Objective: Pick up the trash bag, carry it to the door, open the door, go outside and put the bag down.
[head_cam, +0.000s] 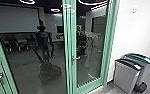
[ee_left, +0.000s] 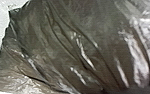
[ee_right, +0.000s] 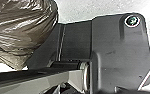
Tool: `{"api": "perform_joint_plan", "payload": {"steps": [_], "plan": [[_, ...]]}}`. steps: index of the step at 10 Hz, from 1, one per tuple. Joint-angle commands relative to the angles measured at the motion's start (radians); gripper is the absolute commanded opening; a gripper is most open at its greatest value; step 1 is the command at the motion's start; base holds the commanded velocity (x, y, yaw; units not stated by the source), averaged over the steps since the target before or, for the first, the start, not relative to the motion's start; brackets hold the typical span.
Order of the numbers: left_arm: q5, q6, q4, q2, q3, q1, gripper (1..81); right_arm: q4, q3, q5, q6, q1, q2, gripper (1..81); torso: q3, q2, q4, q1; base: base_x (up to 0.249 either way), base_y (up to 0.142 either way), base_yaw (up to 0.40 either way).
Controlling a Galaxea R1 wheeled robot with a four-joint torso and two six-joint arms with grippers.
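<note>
The trash bag (ee_left: 66, 45), dark, shiny and creased, is large in the left wrist view. Its folds draw together toward my left gripper (ee_left: 126, 90), a dark strip that is shut on the bag. In the right wrist view the same bag (ee_right: 18, 27) bulges beside a dark plate and narrows to a gathered end. A green-framed glass door (head_cam: 91, 89) stands closed ahead in the head view, with a metal lever handle (head_cam: 76, 58) on its left side.
Two grey bins, one with a dark top (head_cam: 126, 76) and one with a green top (head_cam: 139, 58), stand right of the door by a white wall (head_cam: 131, 30). A dark robot shape shows in the glass panel (head_cam: 16, 57). The dark plate (ee_right: 116, 50) lies beside the bag.
</note>
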Motion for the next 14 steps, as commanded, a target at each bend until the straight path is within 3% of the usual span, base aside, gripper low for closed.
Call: {"api": "perform_joint_plan", "payload": {"steps": [1, 9, 14], "plan": [[0.059, 0.005, 0.003, 0.000, -0.002, -0.075, 1.0, -0.006, 0.008, -0.043, -0.006, 0.050, 0.012, 81.1, 0.000, 0.000, 0.000, 0.000, 0.132, 0.000, 0.000], [0.055, 0.005, 0.005, 0.000, -0.002, -0.073, 1.0, -0.005, 0.008, -0.043, -0.006, 0.050, 0.012, 81.1, 0.000, 0.000, 0.000, 0.000, 0.129, 0.000, 0.000], [0.053, 0.005, 0.006, 0.003, -0.001, -0.073, 1.0, -0.006, 0.006, -0.043, -0.006, 0.050, 0.011, 81.1, 0.000, 0.000, 0.000, 0.000, 0.129, -0.071, 0.000]]}}
